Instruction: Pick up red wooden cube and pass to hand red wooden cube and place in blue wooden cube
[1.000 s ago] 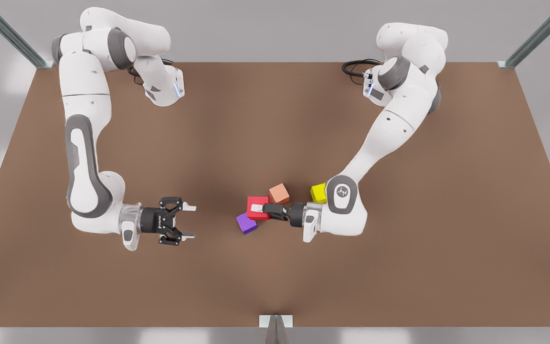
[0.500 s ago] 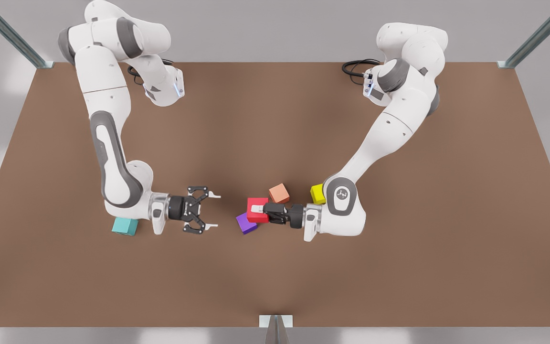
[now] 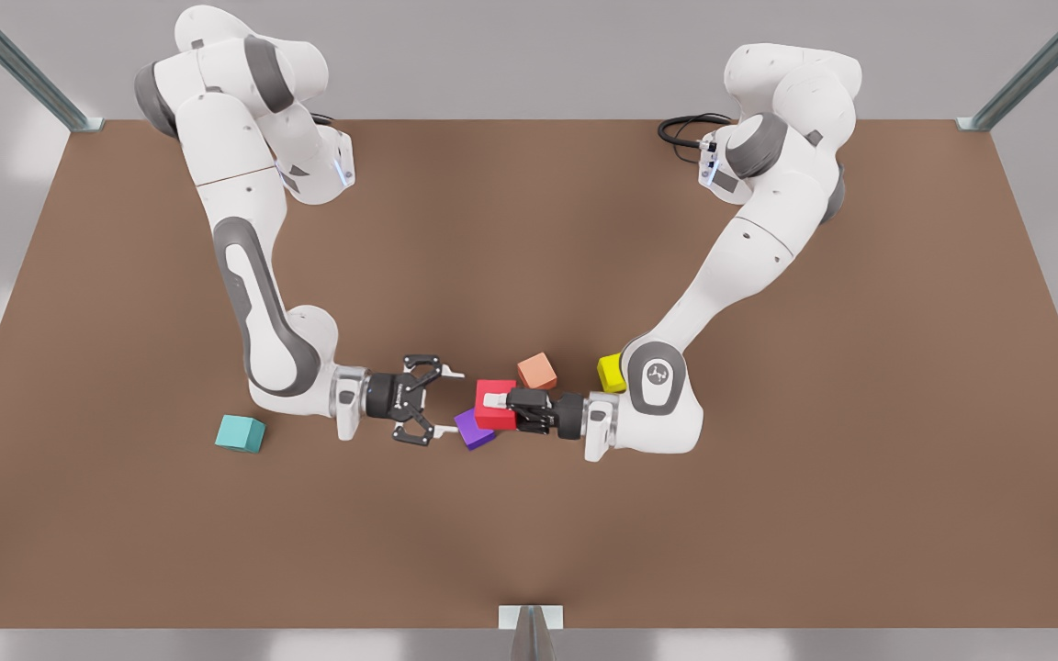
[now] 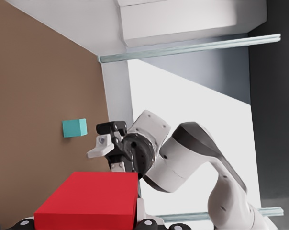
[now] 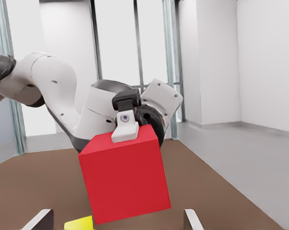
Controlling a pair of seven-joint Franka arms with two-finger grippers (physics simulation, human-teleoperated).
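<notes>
Your left gripper (image 3: 495,401) pinches the red cube (image 3: 495,404) above the table (image 3: 768,514); your right gripper (image 3: 447,402) faces it, jaws spread. The teal cube (image 3: 241,432) sits well apart.

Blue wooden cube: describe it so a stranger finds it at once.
On the brown table, look to the front view's left, beside the arm with the open right gripper. The blue wooden cube lies there alone, the only teal one, well apart from the other cubes gathered mid-table.
</notes>
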